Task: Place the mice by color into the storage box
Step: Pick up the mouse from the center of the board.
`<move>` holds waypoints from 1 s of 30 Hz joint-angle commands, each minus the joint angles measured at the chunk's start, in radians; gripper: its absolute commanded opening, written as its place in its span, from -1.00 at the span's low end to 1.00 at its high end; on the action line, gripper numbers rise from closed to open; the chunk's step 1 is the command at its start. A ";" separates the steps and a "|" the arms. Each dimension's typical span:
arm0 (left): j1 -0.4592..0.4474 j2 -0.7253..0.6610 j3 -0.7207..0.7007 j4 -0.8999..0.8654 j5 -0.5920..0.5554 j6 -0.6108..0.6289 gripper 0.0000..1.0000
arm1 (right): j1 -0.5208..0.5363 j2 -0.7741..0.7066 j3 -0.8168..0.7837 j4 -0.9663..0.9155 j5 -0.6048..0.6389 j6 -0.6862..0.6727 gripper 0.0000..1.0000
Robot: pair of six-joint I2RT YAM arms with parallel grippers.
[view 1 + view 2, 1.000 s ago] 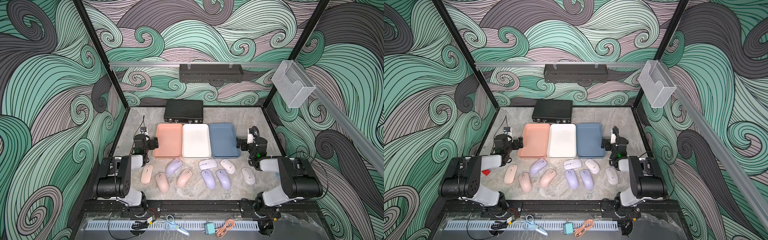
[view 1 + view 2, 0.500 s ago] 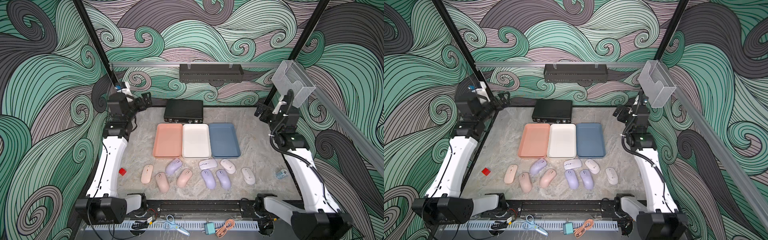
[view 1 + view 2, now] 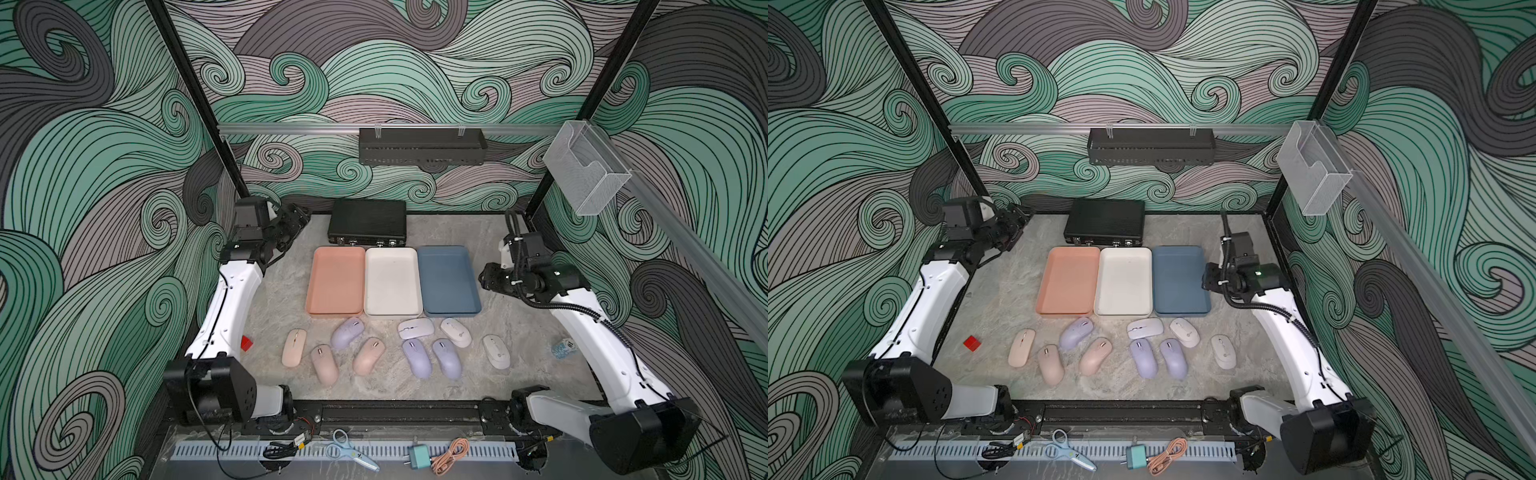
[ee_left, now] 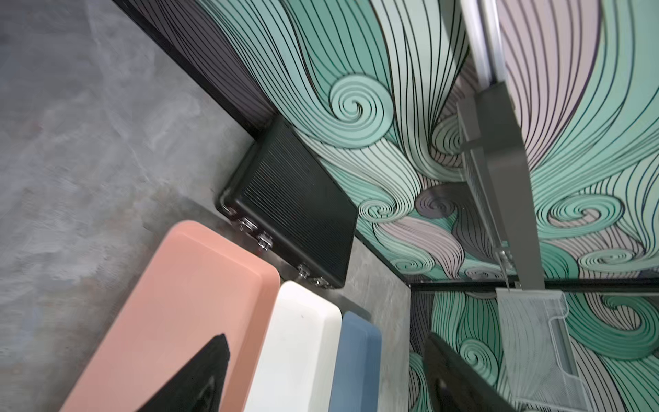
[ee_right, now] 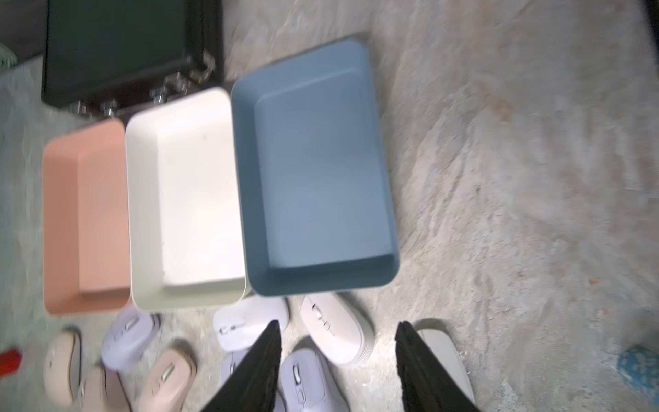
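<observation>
Three empty trays of the storage box stand side by side: salmon-pink (image 3: 335, 280), white (image 3: 392, 282), slate blue (image 3: 448, 279). In front of them lie the mice: pink ones (image 3: 325, 365) at the left, a purple one (image 3: 347, 332) near the pink tray, two purple (image 3: 417, 357) in the middle, white ones (image 3: 456, 332) to the right. My left gripper (image 3: 291, 224) hovers at the back left, open and empty (image 4: 326, 337). My right gripper (image 3: 488, 282) hangs just right of the blue tray, open and empty (image 5: 338, 323), looking down at the white and purple mice.
A black latched case (image 3: 367, 222) sits behind the trays. A red cube (image 3: 246, 343) lies by the left arm, and a small teal-patterned object (image 3: 563, 348) by the right arm. A clear bin (image 3: 584, 168) and a black shelf (image 3: 422, 145) hang on the walls.
Both arms unfolded from their rest at the front corners and reached toward the back. The right gripper has since dropped beside the blue tray. The mice have not moved.
</observation>
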 commanded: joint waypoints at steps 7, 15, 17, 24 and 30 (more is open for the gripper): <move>-0.217 0.082 -0.214 0.284 0.262 -0.218 0.70 | 0.308 -0.118 -0.172 -0.042 -0.006 0.117 -0.07; -0.253 0.223 -0.135 0.184 0.372 -0.228 0.68 | 0.624 -0.066 -0.301 0.094 0.131 0.259 0.29; -0.251 0.212 -0.132 0.155 0.354 -0.221 0.68 | 0.674 -0.005 -0.272 0.076 0.155 0.258 0.32; -0.243 0.206 -0.127 0.102 0.316 -0.211 0.67 | 0.761 0.168 -0.233 0.199 0.080 0.300 0.36; -0.226 0.199 -0.118 0.080 0.308 -0.202 0.67 | 0.774 0.261 -0.149 0.140 0.103 0.250 0.41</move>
